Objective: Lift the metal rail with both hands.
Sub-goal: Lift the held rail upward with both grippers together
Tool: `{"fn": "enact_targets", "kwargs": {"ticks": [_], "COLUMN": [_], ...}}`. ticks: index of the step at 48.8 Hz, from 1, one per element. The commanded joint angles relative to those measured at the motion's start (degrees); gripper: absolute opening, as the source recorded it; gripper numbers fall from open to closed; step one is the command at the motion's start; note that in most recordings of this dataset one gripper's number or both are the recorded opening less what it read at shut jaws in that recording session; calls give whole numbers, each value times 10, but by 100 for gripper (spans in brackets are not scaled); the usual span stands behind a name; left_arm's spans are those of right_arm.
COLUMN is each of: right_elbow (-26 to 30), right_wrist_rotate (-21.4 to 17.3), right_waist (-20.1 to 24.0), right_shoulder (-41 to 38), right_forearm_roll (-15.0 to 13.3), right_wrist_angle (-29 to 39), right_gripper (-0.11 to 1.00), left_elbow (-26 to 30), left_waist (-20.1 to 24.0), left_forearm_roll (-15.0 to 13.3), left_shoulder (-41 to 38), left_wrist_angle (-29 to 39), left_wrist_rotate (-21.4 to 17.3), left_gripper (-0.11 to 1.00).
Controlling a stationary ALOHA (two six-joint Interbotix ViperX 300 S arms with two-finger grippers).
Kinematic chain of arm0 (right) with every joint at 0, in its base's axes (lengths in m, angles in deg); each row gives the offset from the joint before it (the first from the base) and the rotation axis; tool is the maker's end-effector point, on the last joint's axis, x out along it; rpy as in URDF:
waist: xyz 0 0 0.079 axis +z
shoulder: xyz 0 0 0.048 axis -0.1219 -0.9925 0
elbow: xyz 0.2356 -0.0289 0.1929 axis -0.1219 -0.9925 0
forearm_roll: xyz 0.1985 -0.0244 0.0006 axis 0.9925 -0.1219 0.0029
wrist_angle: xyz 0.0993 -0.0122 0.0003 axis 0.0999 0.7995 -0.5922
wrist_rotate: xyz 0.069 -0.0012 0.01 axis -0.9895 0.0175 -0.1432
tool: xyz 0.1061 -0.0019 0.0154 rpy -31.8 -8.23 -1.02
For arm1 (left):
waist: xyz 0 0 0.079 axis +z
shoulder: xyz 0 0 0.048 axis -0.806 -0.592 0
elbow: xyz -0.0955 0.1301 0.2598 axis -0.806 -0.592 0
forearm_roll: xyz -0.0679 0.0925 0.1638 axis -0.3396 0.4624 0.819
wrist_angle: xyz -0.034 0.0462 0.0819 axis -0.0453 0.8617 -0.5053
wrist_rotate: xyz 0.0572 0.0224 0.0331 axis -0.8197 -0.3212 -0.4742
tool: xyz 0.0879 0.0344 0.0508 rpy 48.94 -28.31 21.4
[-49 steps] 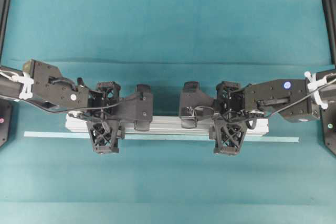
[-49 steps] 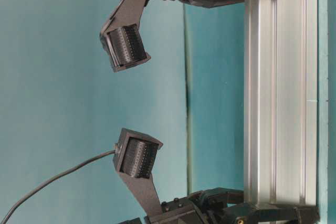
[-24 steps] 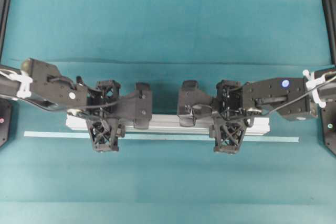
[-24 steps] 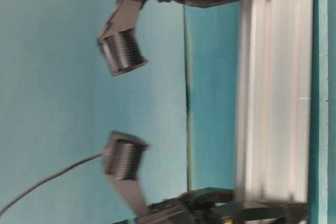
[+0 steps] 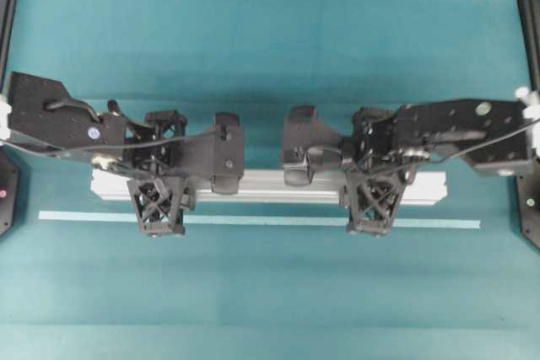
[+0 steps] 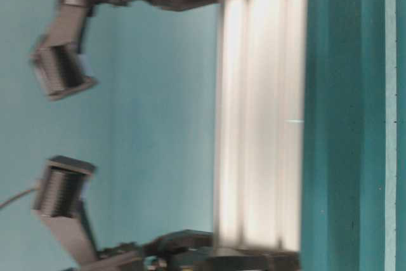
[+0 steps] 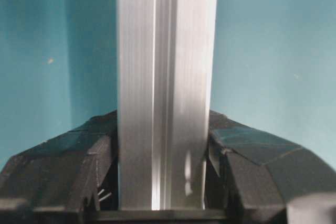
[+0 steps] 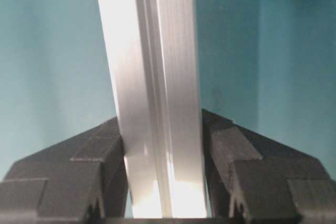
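Observation:
The metal rail (image 5: 270,185) is a long silver grooved bar lying left to right across the middle of the overhead view. My left gripper (image 5: 159,181) is shut across its left part and my right gripper (image 5: 376,176) across its right part. In the table-level view the rail (image 6: 260,125) is blurred and stands well clear of the teal cloth. In the left wrist view the rail (image 7: 167,77) fills the gap between the black fingers (image 7: 68,166) of my left gripper (image 7: 165,182). In the right wrist view the rail (image 8: 152,77) sits the same way in my right gripper (image 8: 163,177).
A thin pale tape strip (image 5: 253,221) lies flat on the teal cloth just in front of the rail and also shows in the table-level view (image 6: 390,125). Black frame posts stand at the far left (image 5: 7,14) and far right (image 5: 527,23) edges.
Both grippers have risen with the rail held between them. The rail has come up off the cloth and away from the tape strip. Both stay shut on it.

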Motion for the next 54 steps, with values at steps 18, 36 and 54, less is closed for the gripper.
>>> {"fn": "enact_targets", "kwargs": {"ticks": [18,36,54], "right_elbow": [91,178,286], "right_wrist_rotate": [-4,-4,-6], "right_waist": [-5,-7,-7], "right_shoulder": [28,30,28], "right_forearm_roll": [2,1,1], "right_wrist_angle": [130,224,315], "right_gripper": [45,45,45], "left_elbow": [105,173,264], "left_waist": [3,3,7], "left_forearm_roll": [2,2,2], "left_shoulder": [43,52,62], "left_wrist_angle": [113,189,291], "left_wrist_rotate": [4,4,4], "left_gripper": [37,37,37]}}
